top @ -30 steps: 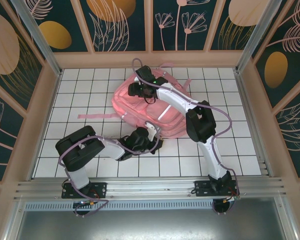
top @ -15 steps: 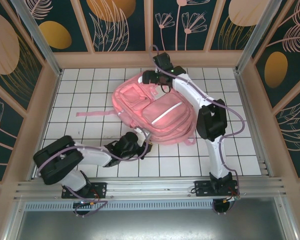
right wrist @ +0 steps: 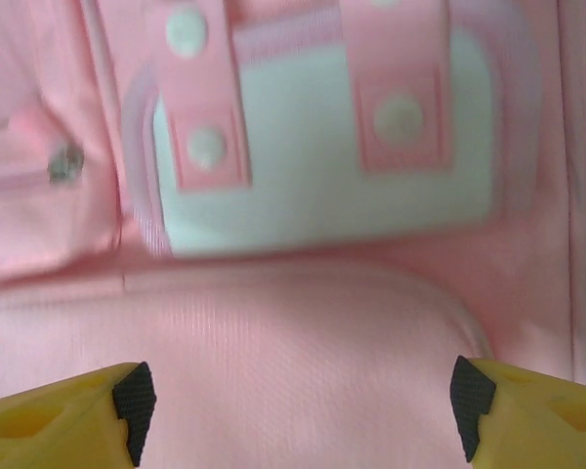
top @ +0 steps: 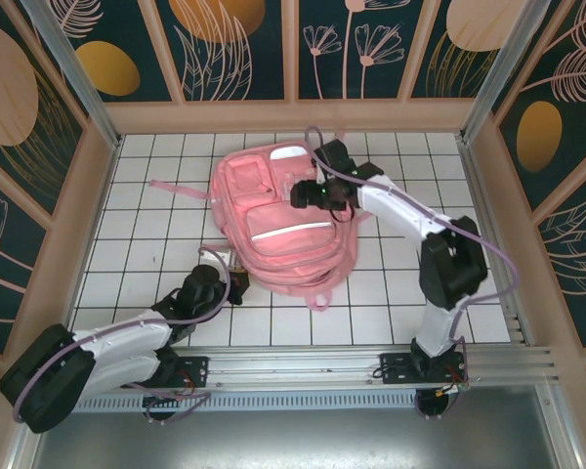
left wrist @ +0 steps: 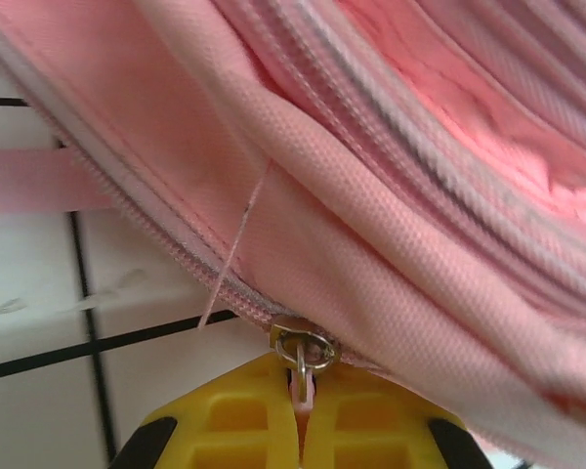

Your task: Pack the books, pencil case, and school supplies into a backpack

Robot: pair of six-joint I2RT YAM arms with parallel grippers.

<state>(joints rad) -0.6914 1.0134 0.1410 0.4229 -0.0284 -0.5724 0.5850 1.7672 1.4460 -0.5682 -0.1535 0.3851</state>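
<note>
Backpack [top: 273, 225] flat on tiled table [top: 156, 200], left gripper [left wrist: 301, 396] clamped on the zipper pull [left wrist: 306, 352] at its near edge, right gripper [right wrist: 298, 405] over its far end, jaws wide, empty.

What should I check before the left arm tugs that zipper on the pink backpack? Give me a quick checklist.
1. Left gripper shut on the zipper pull: ok, the pink tab sits between the closed yellow fingers.
2. Right gripper holding the backpack steady: not ok, its jaws stand wide apart over the pink fabric and grip nothing.
3. Zipper track by the slider free of snags: not ok, a loose thread hangs across it.
4. Strap away from the slider: ok, it lies flat on the tiles off to one side.
5. How far the zipper is already open: cannot tell.
</note>
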